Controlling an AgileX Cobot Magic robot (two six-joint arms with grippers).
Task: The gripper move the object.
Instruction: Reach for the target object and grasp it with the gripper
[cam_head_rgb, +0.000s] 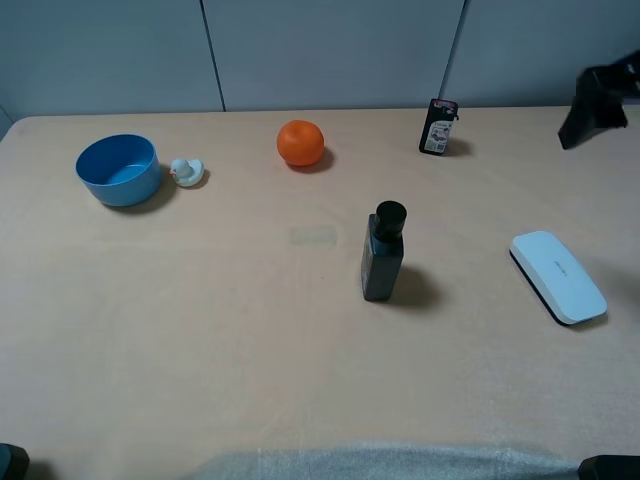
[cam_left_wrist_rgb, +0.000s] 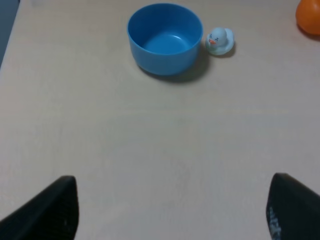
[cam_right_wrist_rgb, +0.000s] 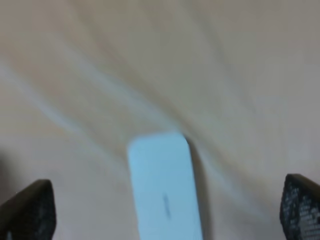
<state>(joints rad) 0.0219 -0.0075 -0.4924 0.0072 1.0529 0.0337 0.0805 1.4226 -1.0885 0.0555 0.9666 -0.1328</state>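
The object, a flat white oblong block (cam_head_rgb: 558, 276) with a dark underside, lies on the tan table at the right. It also shows, blurred, in the right wrist view (cam_right_wrist_rgb: 165, 190). My right gripper (cam_right_wrist_rgb: 165, 202) is open and empty, with its two dark fingers (cam_right_wrist_rgb: 30, 207) wide apart above the block and not touching it. In the exterior high view the right gripper (cam_head_rgb: 597, 100) is raised at the far right, behind the block. My left gripper (cam_left_wrist_rgb: 170, 207) is open and empty over bare table at the near left.
A dark bottle (cam_head_rgb: 383, 252) stands mid-table, left of the block. A small black packet (cam_head_rgb: 438, 126) and an orange (cam_head_rgb: 300, 142) stand at the back. A blue bowl (cam_head_rgb: 118, 169) and a small duck (cam_head_rgb: 186, 171) are at the back left.
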